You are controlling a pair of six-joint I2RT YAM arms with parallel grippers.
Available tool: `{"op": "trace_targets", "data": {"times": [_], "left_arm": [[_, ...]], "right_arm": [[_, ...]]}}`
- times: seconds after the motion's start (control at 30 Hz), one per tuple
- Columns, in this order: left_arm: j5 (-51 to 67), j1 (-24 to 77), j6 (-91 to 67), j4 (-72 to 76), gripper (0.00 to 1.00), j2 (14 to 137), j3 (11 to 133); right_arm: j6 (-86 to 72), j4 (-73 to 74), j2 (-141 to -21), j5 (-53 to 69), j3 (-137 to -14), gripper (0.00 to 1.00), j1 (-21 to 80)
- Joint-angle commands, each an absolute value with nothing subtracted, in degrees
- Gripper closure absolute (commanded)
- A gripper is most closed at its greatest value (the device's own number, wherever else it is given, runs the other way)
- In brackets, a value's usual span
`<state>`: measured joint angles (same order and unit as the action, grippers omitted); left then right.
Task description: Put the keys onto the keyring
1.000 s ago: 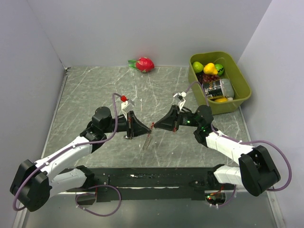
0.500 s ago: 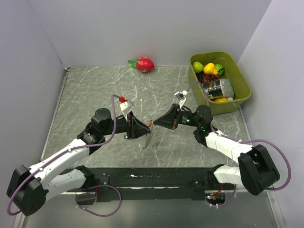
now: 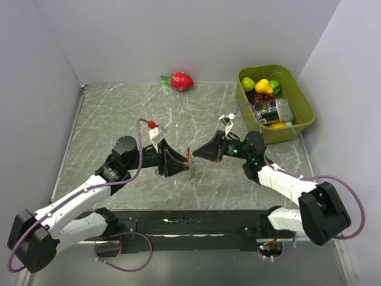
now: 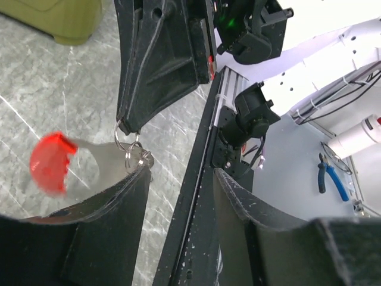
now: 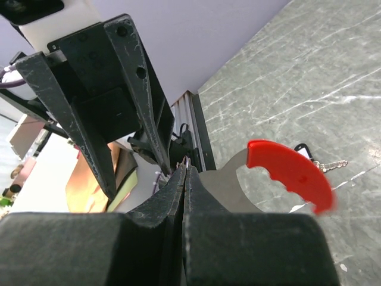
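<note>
Left hand just opened halfway, off keyring; now dangling from right hand, pinched shut. Key below keyring, unthreaded.

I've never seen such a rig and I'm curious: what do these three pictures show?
Two robot arms are bolted to a table. The wide picture comes from a camera overhead; the other two from a camera on each wrist. The right gripper is pinched shut on the keyring, a red crescent on metal rings. The left gripper faces it, open and empty. A small key seems to lie on the table. A dragon fruit and a green bin of fruit sit behind.
</note>
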<state>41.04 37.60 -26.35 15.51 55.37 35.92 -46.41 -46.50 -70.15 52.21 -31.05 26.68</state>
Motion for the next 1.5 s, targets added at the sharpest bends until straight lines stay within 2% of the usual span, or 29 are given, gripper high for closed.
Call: {"op": "trace_targets", "data": {"times": [0.0,0.17,0.27,0.33,0.37,0.47,0.5,0.77,1.1,1.47], "left_arm": [[37.38,37.71,-27.16,17.68,0.43,53.35,38.49],[36.12,36.13,-26.28,16.52,0.4,51.16,39.64],[37.18,34.37,-26.98,17.31,0.45,50.54,39.29],[35.7,33.23,-27.07,16.01,0.57,50.97,39.2],[34.64,32.96,-26.98,14.87,0.72,51.41,39.37],[32.18,32.96,-26.1,12.05,0.94,53.43,40.34],[32.43,33.05,-25.84,11.95,0.98,54.05,40.69],[33.93,34.88,-25.84,12.57,0.99,60.29,42.8],[34.98,37.35,-23.91,11.34,0.99,59.94,43.51],[34.01,38.23,-21.97,8.88,0.99,60.91,43.42]], "right_arm": [[-44.92,-51.77,-68.73,54.4,-31.9,1.0,26.28],[-43.33,-52.82,-68.47,58.0,-31.82,1.0,26.1],[-42.8,-53.09,-68.12,59.06,-31.73,1.0,26.02],[-42.98,-54.22,-67.76,59.68,-31.73,1.0,25.93],[-43.15,-54.49,-67.68,59.85,-31.73,1.0,26.01],[-43.77,-55.11,-67.32,60.12,-31.82,1.0,25.93],[-43.77,-55.02,-67.41,59.94,-31.82,1.0,25.93],[-42.98,-50.9,-67.59,57.66,-32.26,1.0,26.02],[-38.59,-39.92,-64.43,51.52,-32.96,1.0,25.93],[-39.46,-40.87,-64.42,51.15,-32.7,1.0,25.93]]}}
